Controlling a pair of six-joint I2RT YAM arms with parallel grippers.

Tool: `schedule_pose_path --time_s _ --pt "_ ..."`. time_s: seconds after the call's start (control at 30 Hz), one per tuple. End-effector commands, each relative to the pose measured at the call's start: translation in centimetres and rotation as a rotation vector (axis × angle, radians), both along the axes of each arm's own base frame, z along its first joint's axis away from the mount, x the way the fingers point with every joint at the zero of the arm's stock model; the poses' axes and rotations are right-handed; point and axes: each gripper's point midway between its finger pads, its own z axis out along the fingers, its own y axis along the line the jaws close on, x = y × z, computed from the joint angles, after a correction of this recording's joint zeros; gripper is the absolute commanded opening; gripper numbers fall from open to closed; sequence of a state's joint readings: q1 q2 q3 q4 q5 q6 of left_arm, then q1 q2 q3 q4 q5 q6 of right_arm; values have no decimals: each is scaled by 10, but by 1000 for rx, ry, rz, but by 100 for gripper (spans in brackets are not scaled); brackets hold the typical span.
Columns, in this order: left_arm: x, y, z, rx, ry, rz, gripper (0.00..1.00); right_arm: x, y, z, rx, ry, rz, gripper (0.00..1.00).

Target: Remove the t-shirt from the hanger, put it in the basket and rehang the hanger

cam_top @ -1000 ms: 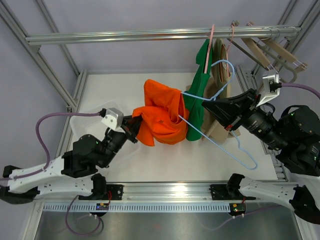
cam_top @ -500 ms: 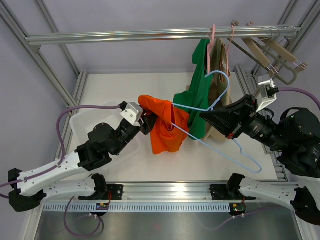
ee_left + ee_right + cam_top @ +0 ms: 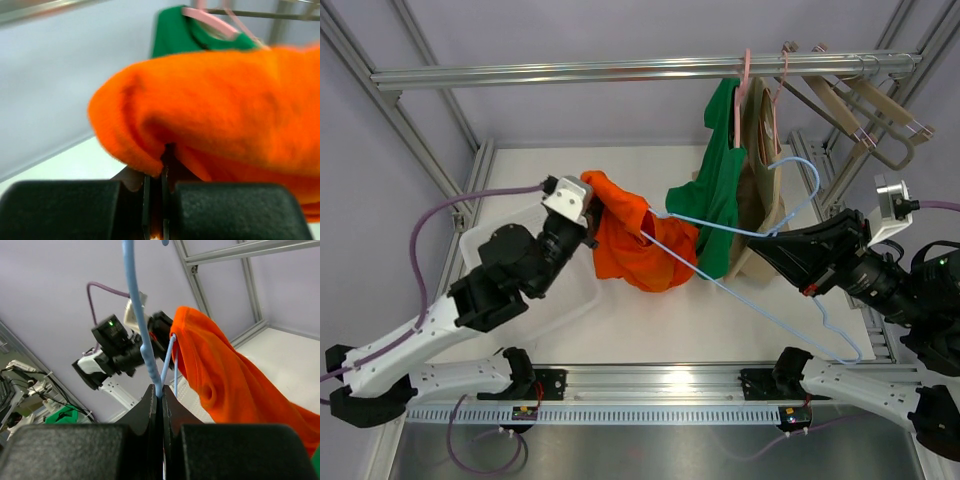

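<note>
Compared with one second ago, the left gripper (image 3: pixel 587 210) is found farther to the far side, and the right gripper (image 3: pixel 765 240) is withdrawn to the right; the two are drawn apart. The orange t-shirt (image 3: pixel 630 250) is consequently stretched between them above the table (image 3: pixel 650 335). In the top view it is seen left of centre, between the left gripper and the green shirt (image 3: pixel 720 190) hung from the far rail (image 3: pixel 570 72).

The left fingers are clenched on a fold of the orange cloth, as shown in the left wrist view. The right fingers are clamped on the wire of the blue hanger (image 3: pixel 140 325), as shown in the right wrist view. The hanger's hook is displaced to the right with the arm.

The hanger's left end is still seen buried in the orange cloth in the top view; the t-shirt is therefore judged to be only partly freed, and further separation is judged necessary.

One container is present: a clear plastic bin (image 3: pixel 570 300) at the near left, beneath the left arm. No item is seen in its visible part; the remainder is hidden by the arm. The t-shirt is held beside the bin, not in it.
</note>
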State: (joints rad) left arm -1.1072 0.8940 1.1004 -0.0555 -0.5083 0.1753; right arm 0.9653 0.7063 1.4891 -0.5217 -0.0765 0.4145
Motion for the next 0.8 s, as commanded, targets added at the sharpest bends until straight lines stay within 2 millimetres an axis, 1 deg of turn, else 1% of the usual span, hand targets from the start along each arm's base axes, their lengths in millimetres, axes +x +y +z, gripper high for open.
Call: schedule_pose_path --time_s 0.0,0.03,0.07,0.1,0.13,0.2,0.23,0.33,0.37,0.43,0.53,0.57,0.6,0.67,0.7,0.77 --pt "6 63 98 -123 -85 171 0 4 -18 -14 -17 13 -77 0" --pt "6 72 110 -83 -96 191 0 10 -25 -21 -19 26 -123 0" --pt "4 78 130 -91 -115 202 0 11 -23 -25 -27 31 -124 0" --pt "-9 102 179 -175 -171 217 0 13 -29 -27 -28 35 -152 0" --pt "-2 97 185 -146 -167 235 0 16 -30 -32 -39 41 -167 0" --pt "-5 112 214 -156 -215 283 0 19 -32 -34 -47 38 -188 0" --pt "-7 124 235 -197 -235 322 0 20 -32 -34 -50 37 -195 0" --pt "-12 143 261 -205 -286 370 0 25 -29 -36 -70 36 -207 0" --pt "-12 146 264 -197 -299 389 0 26 -26 -36 -76 35 -203 0" --pt "-13 149 266 -198 -305 390 0 29 -20 -38 -89 35 -197 0" --pt "-10 147 247 -206 -296 397 0 31 -11 -42 -98 35 -177 0" --pt "-5 144 223 -177 -271 407 0 32 -6 -44 -102 39 -167 0" --pt "-4 144 212 -177 -262 409 0 33 -4 -44 -104 39 -164 0" --pt "0 151 192 -200 -239 440 0 35 4 -52 -126 54 -146 0" --pt "2 153 167 -178 -215 446 0 35 8 -56 -136 62 -135 0" --pt "4 162 145 -200 -193 475 0 37 15 -63 -153 71 -121 0"
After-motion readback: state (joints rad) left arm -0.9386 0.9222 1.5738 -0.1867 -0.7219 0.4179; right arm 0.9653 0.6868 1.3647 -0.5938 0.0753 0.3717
